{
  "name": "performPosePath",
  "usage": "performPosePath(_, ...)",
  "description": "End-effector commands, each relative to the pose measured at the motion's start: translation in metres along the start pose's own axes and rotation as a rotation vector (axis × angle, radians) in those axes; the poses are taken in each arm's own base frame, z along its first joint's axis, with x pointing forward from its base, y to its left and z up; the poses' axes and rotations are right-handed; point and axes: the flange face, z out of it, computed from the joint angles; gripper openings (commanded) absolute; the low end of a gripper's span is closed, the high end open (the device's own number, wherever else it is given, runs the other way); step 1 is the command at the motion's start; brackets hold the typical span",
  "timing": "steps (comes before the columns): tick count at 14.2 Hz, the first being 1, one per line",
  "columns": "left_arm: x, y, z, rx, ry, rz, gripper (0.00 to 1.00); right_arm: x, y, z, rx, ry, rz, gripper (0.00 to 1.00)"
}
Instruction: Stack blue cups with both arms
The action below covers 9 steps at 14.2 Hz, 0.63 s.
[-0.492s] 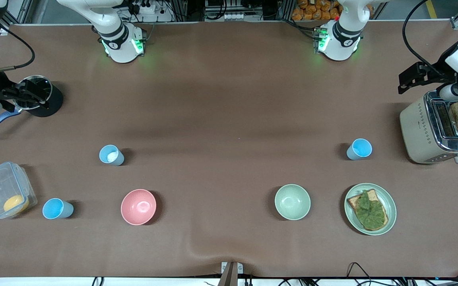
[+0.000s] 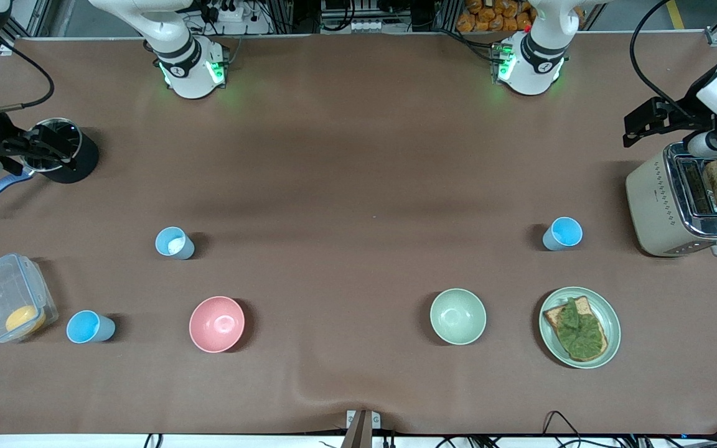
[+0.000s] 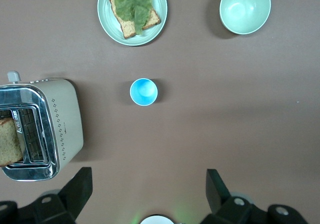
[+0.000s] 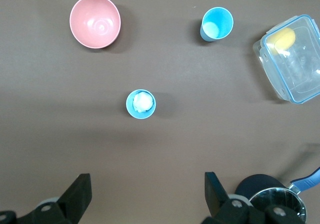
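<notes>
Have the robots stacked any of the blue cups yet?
Not yet. All three blue cups stand apart: one by the toaster, one with something white inside, one beside the clear box. The left gripper and right gripper are open and empty, up over the table. Every pickup and stack is left.

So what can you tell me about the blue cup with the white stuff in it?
The blue cup is a small, handleless plastic tumbler, light blue inside and duller grey-blue outside. It stands upright on the brown table, with a white lump resting in its bottom, seen clearly in the right wrist view. It sits farther from the front camera than the pink bowl. Nothing touches it but the table.
</notes>
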Motion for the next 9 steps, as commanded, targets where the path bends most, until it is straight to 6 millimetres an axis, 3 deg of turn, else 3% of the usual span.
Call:
performPosePath(1,0.003,0.0,0.0,0.01,-0.015,0.011,1.0,-0.002,0.005,-0.001,-0.011,-0.005,-0.005,1.0)
performPosePath(9,0.011,-0.008,0.012,0.05,-0.028,0.004,1.0,-0.002,0.005,-0.001,-0.011,-0.005,-0.005,1.0)
